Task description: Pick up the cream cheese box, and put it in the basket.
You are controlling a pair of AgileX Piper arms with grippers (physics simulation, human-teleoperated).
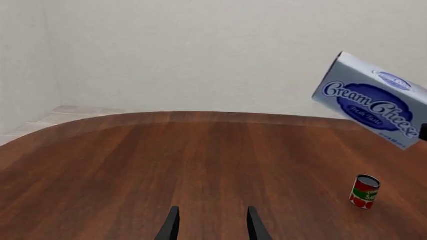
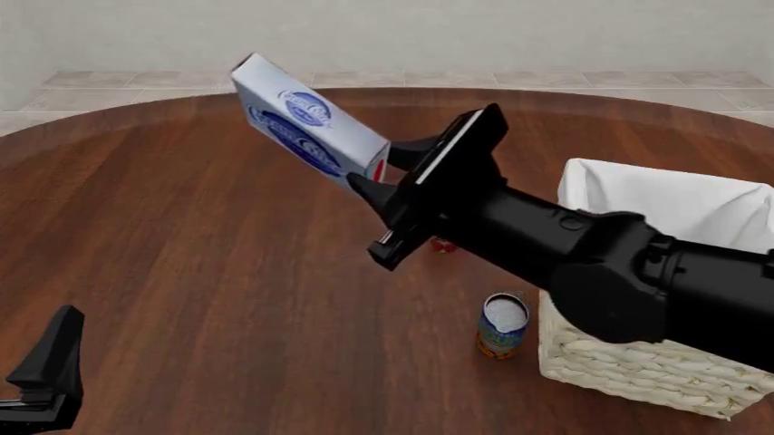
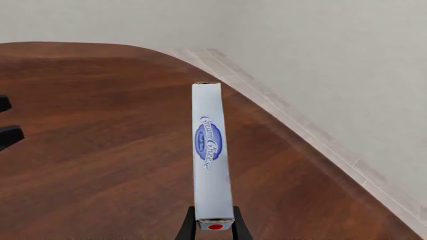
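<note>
The cream cheese box (image 2: pixel 308 120) is a pale blue-white carton with dark blue oval logos. My right gripper (image 2: pixel 377 177) is shut on its red-dot end and holds it tilted, high above the table. The right wrist view shows the box (image 3: pixel 211 160) edge-on between the fingers (image 3: pixel 189 226). It also shows in the left wrist view (image 1: pixel 375 98). The basket (image 2: pixel 659 362), cream wicker with white cloth lining, stands at the right, partly hidden by my right arm. My left gripper (image 1: pixel 210 222) is open and empty, low at the near left of the table.
A can with a pale top (image 2: pixel 502 324) stands just left of the basket. A red and green can (image 1: pixel 365 191) stands on the wooden table (image 2: pixel 181 245); in the front view only a red scrap of it (image 2: pixel 444 245) shows under my right arm.
</note>
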